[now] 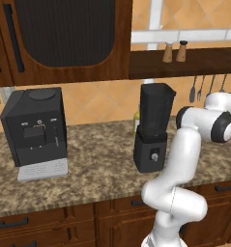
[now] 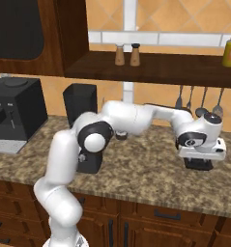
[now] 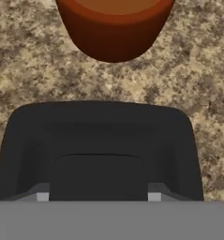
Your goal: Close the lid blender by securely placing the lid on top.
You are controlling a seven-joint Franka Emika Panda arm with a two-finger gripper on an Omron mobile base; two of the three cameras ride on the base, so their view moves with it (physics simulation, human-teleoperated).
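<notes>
Lid [image 3: 99, 140], black, squarish, lies flat on the speckled stone counter [image 1: 97, 169], well right of the blender [image 1: 153, 128] and near the counter's front half. In the hand view it sits directly under the cam, close up, w/ a raised centre block on its top. In the right base view it shows as a dark slab [image 2: 199, 164] just below the hand, mostly covered by it.

Gripper [image 3: 99, 197] is down over the lid; two small grey tips show at either side of the centre block, just beside it. Can't tell if the jaws are clenched on the block or loose – contact isn't clear.

Blender stands upright mid-counter against the tiled wall, jar top open, no cap on it, silver knob facing front. Arm's elbow crosses in front of it in the right base view.

A brown round bowl [image 3: 114, 28] sits on the counter just beyond the lid, apart from it.

Coffee machine [image 1: 35, 130], black w/ grey tray, well left of the blender. Above: wood shelf w/ salt & pepper shakers [image 2: 126, 55] and a yellow bottle [image 2: 230, 52] at far right. Utensils [image 2: 194, 101] hang under the shelf, behind the hand.
</notes>
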